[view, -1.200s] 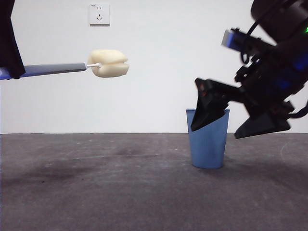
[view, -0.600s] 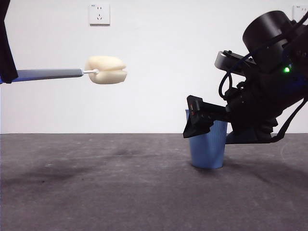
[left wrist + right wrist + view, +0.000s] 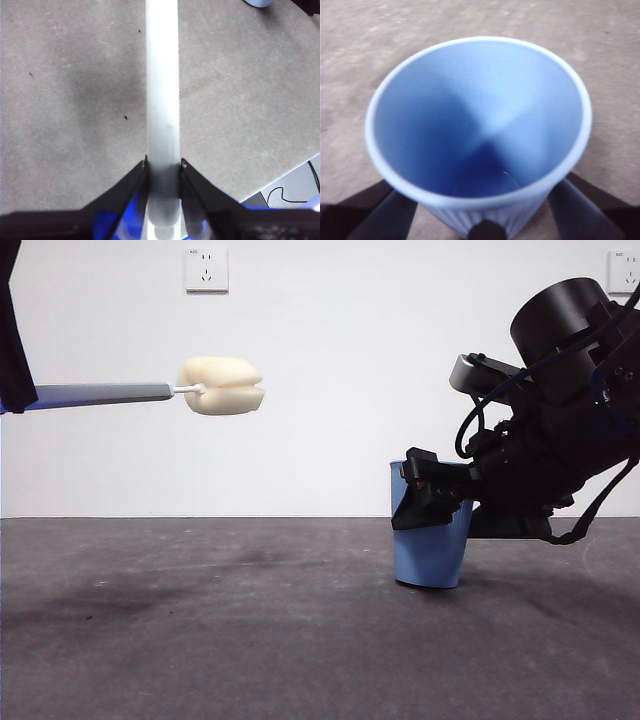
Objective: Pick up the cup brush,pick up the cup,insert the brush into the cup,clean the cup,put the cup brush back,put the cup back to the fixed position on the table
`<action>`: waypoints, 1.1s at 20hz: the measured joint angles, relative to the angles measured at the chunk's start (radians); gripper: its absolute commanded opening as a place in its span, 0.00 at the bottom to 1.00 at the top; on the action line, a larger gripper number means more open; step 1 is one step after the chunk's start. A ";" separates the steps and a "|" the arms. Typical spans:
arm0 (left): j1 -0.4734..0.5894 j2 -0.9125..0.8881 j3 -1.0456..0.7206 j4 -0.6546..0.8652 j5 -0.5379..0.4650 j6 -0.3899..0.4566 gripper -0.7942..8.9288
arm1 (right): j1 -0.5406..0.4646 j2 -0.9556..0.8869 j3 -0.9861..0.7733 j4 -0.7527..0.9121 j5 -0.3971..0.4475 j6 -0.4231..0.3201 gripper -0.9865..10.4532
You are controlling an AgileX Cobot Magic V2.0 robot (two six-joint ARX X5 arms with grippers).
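I see the cup (image 3: 430, 540) right of centre in the front view, on the table (image 3: 250, 630), tilted a little, its far bottom edge looking just off the surface. The right wrist view looks straight down into the cup (image 3: 480, 130): nothing is in it, only bare blue wall and a darker bottom. My right gripper (image 3: 432, 502) sits at the cup's upper half, its jaws narrowed onto the ribbed wall, one on each side, gripping it. The big dark arm fills the right edge of the front view.

At the upper left, my left gripper (image 3: 163, 172) is clamped on the brush (image 3: 150, 392) handle; the brush lies level in the air, sponge head pointing toward the centre, well apart from the cup.

Against a second ago, the right gripper has come lower and closed round the cup, which now leans instead of standing flat. The brush has slid slightly left and sunk a little.
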 measured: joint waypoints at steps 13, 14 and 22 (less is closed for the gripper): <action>0.000 0.006 0.000 -0.077 0.004 0.310 0.07 | 0.135 -0.365 0.109 -0.822 0.280 -0.335 0.07; -0.001 0.016 0.000 -0.099 0.004 0.349 0.07 | 0.158 -0.365 0.119 -0.888 0.315 -0.370 0.07; -0.115 0.064 0.000 -0.164 0.026 0.499 0.07 | 0.362 -0.365 0.134 -1.033 0.601 -0.696 0.07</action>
